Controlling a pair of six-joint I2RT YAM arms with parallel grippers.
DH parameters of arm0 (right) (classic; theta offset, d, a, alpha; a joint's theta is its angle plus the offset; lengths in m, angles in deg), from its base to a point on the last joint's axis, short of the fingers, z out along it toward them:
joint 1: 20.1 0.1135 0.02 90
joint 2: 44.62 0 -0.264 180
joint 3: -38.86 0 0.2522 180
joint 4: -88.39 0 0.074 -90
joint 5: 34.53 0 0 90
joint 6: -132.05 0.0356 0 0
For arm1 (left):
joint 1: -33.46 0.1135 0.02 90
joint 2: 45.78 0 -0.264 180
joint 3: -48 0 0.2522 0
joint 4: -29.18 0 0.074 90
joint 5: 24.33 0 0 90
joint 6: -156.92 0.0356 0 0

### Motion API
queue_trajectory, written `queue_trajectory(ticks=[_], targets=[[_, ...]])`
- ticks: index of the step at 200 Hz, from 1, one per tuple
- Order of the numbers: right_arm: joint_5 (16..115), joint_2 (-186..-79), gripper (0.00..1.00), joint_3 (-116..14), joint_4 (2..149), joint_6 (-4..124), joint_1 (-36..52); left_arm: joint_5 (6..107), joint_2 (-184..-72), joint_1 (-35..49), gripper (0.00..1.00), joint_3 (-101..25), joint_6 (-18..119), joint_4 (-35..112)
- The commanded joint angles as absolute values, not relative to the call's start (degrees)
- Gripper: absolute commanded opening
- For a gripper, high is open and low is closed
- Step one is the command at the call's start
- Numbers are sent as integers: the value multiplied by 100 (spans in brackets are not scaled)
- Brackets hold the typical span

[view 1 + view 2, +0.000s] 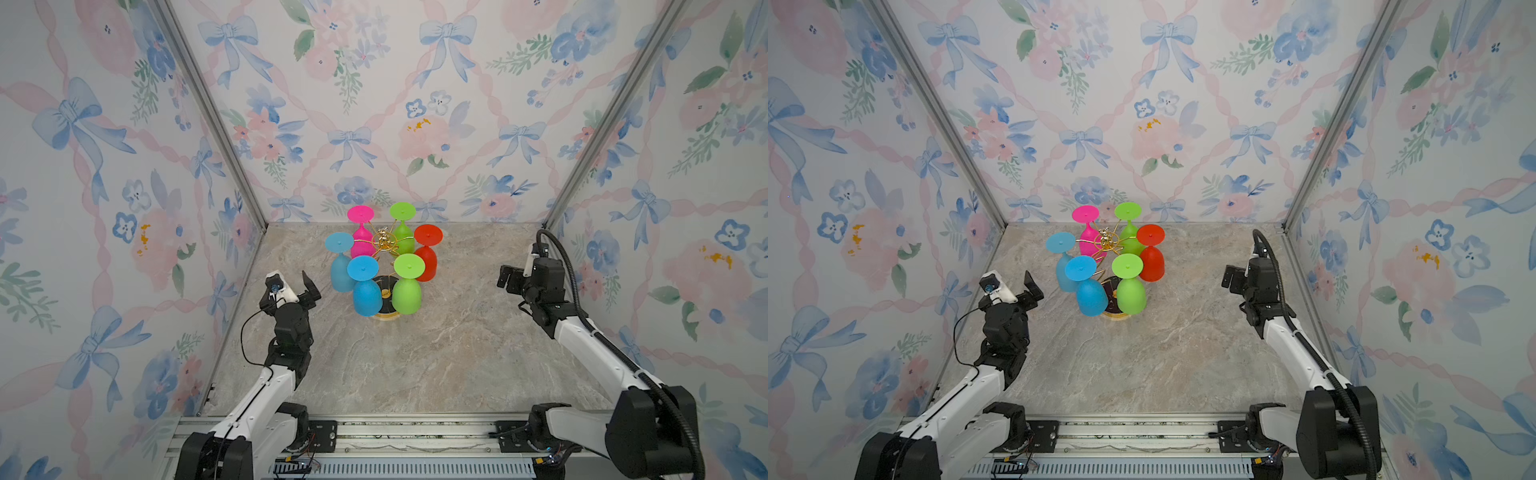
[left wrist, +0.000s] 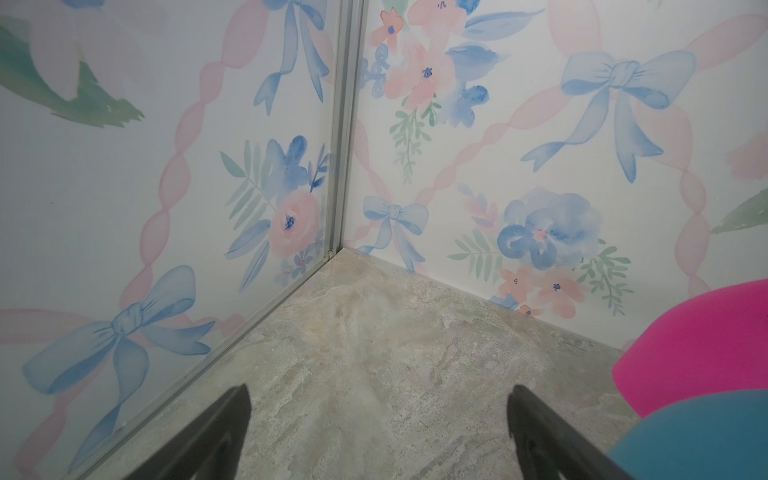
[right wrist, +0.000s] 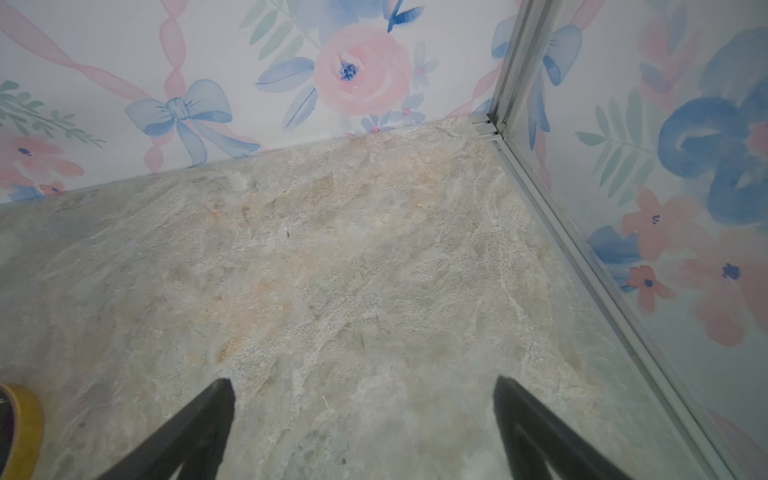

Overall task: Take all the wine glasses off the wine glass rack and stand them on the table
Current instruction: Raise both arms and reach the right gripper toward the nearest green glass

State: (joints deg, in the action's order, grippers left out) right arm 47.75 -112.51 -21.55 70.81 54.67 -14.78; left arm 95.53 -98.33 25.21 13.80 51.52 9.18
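Observation:
The wine glass rack (image 1: 384, 240) (image 1: 1105, 240) is a gold wire stand at the back middle of the marble table, on a black, gold-rimmed base (image 1: 386, 318) (image 3: 25, 432). Several coloured wine glasses hang upside down from it: pink (image 1: 360, 245) (image 2: 698, 349), back green (image 1: 404, 237), red (image 1: 426, 262), light blue (image 1: 341, 274), front blue (image 1: 366, 295) (image 2: 706, 436) and front green (image 1: 407, 293). My left gripper (image 1: 293, 286) (image 2: 379, 390) hovers open just left of the light blue glass, touching nothing. My right gripper (image 1: 519, 270) (image 3: 362, 381) is open and empty, well right of the red glass.
Floral papered walls close in the table (image 1: 415, 361) on the left, back and right, with metal corner posts (image 1: 208, 108) (image 1: 615, 108). A metal rail (image 1: 415, 436) carrying both arm bases runs along the front edge. Bare marble lies in front of the rack.

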Motion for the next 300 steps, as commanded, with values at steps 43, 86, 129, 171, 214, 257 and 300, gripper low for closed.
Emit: queue_trajectory(ticks=[43, 86, 129, 171, 214, 257, 300], targets=[[6576, -10580, 94, -2897, 5143, 6432, -1439, 8963, -9048, 2442, 98, -29, 4826, 3713], [7449, -10442, 88, -3300, 4698, 6896, -1148, 8018, -8788, 2450, 98, -972, 5150, 4985], [8014, -10266, 85, -3738, 4623, 7434, -495, 6557, -8525, 2449, 98, -1156, 5597, 5384], [8398, -10288, 77, -3783, 5341, 8331, 112, 5979, -8254, 2449, 98, -906, 5856, 5384], [8499, -10660, 71, -3879, 5772, 8660, 373, 5156, -7596, 2455, 98, -645, 6019, 5367], [8609, -11216, 63, -4101, 6206, 8862, 720, 4679, -7067, 2450, 98, -199, 6119, 5176], [8650, -11605, 55, -4270, 6555, 9072, 958, 4554, -6923, 2451, 98, -59, 6044, 5013]])
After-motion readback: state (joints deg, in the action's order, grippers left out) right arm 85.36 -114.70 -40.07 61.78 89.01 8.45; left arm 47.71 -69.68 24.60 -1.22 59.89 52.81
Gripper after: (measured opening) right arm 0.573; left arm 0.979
